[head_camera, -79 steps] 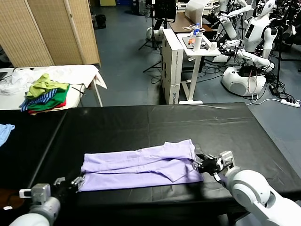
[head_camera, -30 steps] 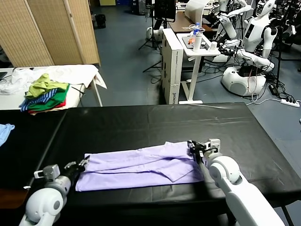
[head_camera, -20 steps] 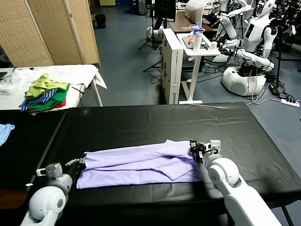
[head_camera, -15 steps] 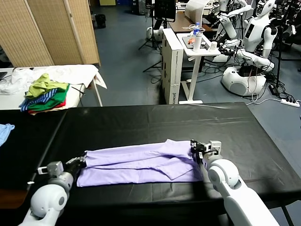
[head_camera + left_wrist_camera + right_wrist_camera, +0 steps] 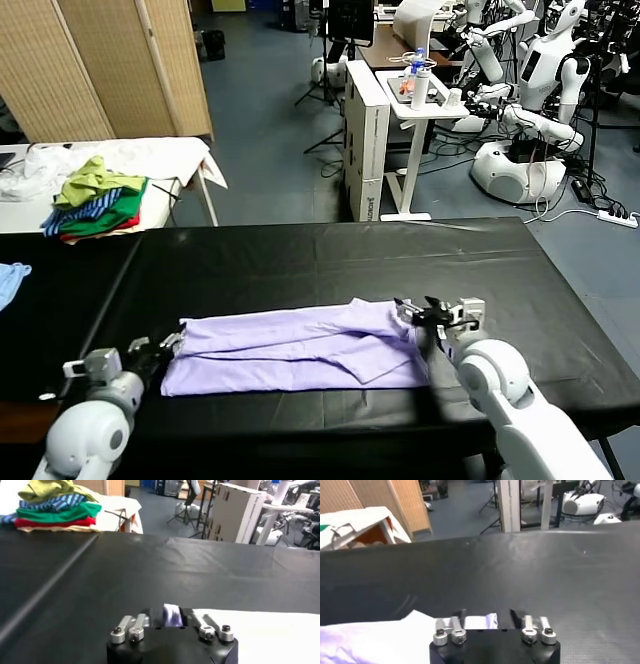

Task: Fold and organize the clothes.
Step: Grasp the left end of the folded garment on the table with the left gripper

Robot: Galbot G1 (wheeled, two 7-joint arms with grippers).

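**Inspector A:** As the T-shirt (image 5: 300, 348) lies folded into a long band across the near half of the black counter (image 5: 330, 260), what do the two arms show?

**Inspector B:** The left gripper (image 5: 166, 345) sits at the band's left end with its fingers spread; in the left wrist view a small piece of the lavender cloth shows between them, but nothing is pinched. The right gripper (image 5: 418, 312) is at the band's far right corner, fingers likewise spread, the cloth's edge lying between them in the right wrist view.

**Inspector A:** And the surroundings?

**Inspector B:** A heap of green, striped and red garments (image 5: 95, 205) rests on a white side table, well apart from the T-shirt. A light blue cloth (image 5: 10, 280) lies at the counter's left edge
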